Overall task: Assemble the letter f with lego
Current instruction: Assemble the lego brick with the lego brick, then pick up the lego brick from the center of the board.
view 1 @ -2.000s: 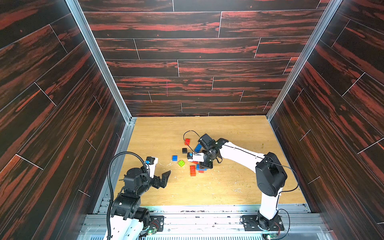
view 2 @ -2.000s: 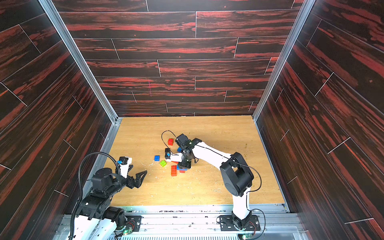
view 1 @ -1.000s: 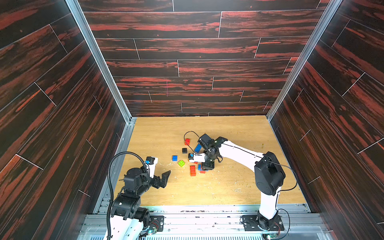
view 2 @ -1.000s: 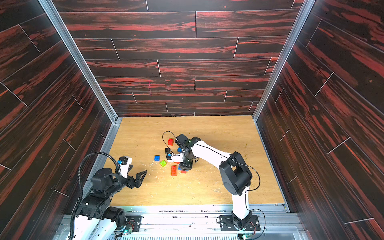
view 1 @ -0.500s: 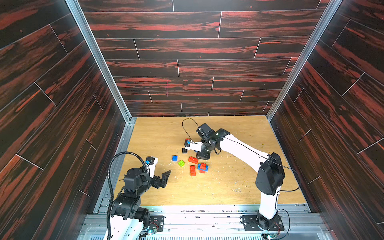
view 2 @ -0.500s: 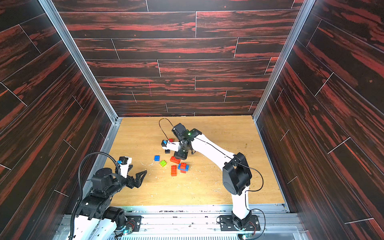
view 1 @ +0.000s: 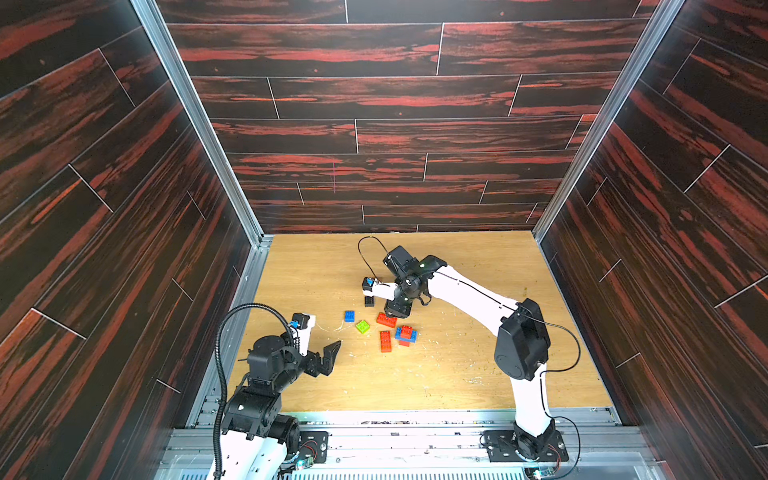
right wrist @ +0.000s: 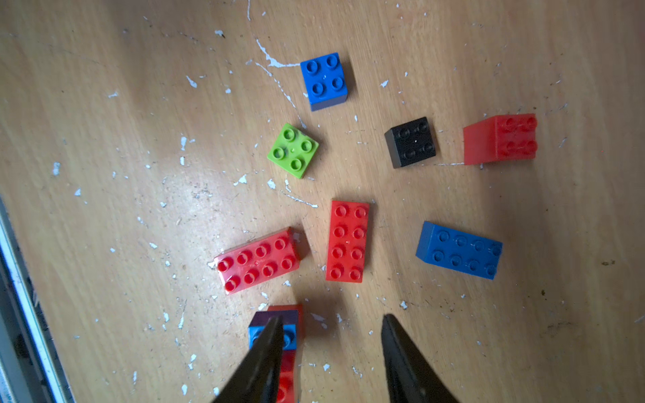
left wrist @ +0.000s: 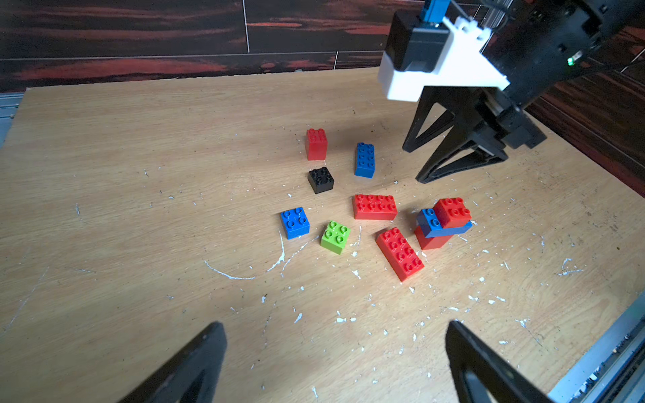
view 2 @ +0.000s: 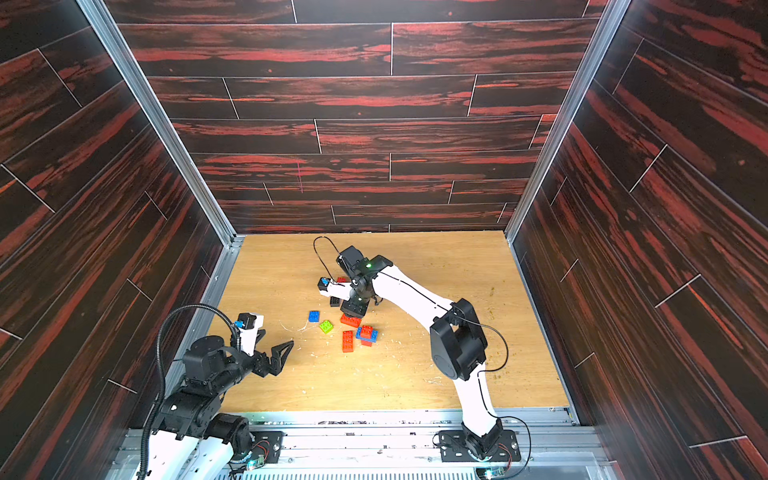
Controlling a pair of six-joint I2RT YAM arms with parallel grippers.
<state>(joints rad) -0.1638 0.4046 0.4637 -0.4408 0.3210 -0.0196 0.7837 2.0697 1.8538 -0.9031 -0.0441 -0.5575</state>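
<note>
Ten lego bricks [right wrist: 347, 240] lie mid-table. The right gripper [right wrist: 331, 319] hovers half-spread and empty; the left gripper [left wrist: 335, 324] gapes wide, near-left. Descending carelessly could topple the small stack [left wrist: 443, 219].

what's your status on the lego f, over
Left gripper open, empty, standing off. Right gripper open, empty, hovering by the stack. Stack is red-blue-red, other bricks loose, no f yet. Nothing in the way.

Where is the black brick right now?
In the left wrist view the black brick stands alone on the table, toward the cluster's far side, between the red square brick and the blue square brick.
</note>
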